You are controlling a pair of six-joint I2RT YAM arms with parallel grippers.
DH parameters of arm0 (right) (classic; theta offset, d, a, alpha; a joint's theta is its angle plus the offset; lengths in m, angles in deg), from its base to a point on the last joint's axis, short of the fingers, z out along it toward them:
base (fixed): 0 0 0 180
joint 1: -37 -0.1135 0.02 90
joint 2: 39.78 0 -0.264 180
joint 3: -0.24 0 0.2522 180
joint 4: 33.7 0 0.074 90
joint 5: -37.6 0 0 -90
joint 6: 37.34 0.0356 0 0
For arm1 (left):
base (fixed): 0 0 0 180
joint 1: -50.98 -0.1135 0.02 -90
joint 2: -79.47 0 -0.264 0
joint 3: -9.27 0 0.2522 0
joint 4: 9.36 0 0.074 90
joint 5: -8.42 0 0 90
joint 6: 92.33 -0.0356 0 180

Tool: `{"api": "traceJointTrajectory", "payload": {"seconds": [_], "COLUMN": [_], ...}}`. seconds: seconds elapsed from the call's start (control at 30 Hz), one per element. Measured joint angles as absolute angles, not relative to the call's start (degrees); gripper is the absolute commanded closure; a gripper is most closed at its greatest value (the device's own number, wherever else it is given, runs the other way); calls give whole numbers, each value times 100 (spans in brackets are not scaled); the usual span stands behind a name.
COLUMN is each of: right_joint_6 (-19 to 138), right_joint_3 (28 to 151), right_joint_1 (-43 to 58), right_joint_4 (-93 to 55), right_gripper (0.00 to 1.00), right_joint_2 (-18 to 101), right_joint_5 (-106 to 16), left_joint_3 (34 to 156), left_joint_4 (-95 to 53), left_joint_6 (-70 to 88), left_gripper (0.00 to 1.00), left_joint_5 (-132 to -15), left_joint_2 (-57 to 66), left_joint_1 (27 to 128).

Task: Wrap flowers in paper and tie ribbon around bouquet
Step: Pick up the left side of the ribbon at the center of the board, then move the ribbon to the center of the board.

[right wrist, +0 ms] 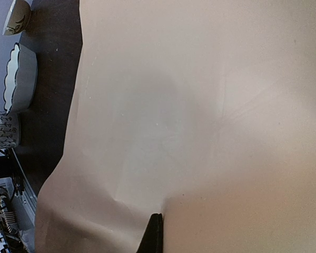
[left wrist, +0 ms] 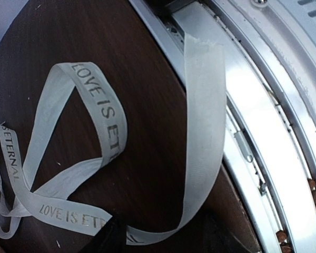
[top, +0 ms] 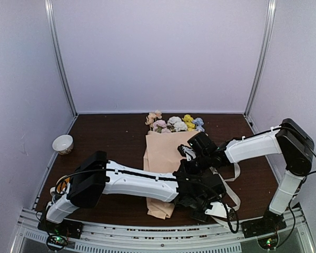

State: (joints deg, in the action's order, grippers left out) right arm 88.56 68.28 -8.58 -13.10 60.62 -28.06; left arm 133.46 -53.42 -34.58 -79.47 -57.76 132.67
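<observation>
The bouquet lies lengthwise on the table, wrapped in peach-tan paper point(top: 160, 158), with the pastel flowers point(top: 175, 124) sticking out at the far end. My right gripper point(top: 188, 153) is shut, and its dark tip point(right wrist: 155, 229) presses on the paper point(right wrist: 200, 105) at a fold edge. My left arm reaches across the bouquet to the near right. There the left gripper point(top: 213, 208) is open over the cream ribbon point(left wrist: 205, 105), which is printed with lettering and loops on the table. A bend of the ribbon runs between the left gripper's point(left wrist: 166, 234) two dark fingers.
A small white cup point(top: 63, 143) stands at the far left. The right wrist view shows a scalloped bowl point(right wrist: 21, 79) and a patterned cup point(right wrist: 2, 129) beside the paper. The metal rail point(left wrist: 263, 132) of the table's near edge runs right beside the ribbon.
</observation>
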Motion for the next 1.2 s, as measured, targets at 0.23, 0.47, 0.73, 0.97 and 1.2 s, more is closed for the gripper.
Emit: {"api": "traceJointTrajectory", "payload": {"seconds": [0.23, 0.47, 0.73, 0.97, 1.2], "right_joint_6": [8854, 8902, 8979, 9036, 9033], "right_joint_3": [6830, 6916, 6933, 7003, 7014], "right_joint_1": [-858, -801, -637, -528, -392], "right_joint_4": [-1302, -1153, -956, -873, -758], "right_gripper": [100, 100, 100, 100, 100], "right_joint_2": [6062, 6029, 5825, 5790, 5782], "right_joint_5": [-2808, -2780, -2633, -2513, -2476], "left_joint_3": [13355, 12079, 9696, 7548, 6405], "left_joint_4": [-5473, -5128, -4719, -4171, -4070], "left_joint_6": [-3303, -2842, -1834, -792, -35], "left_gripper": [100, 100, 100, 100, 100], "left_joint_5": [-8035, -8067, -7733, -7578, -7711], "left_joint_2": [-5787, -4987, -2683, -1590, -721], "left_joint_1": [13245, 13164, 13155, 13074, 12755]}}
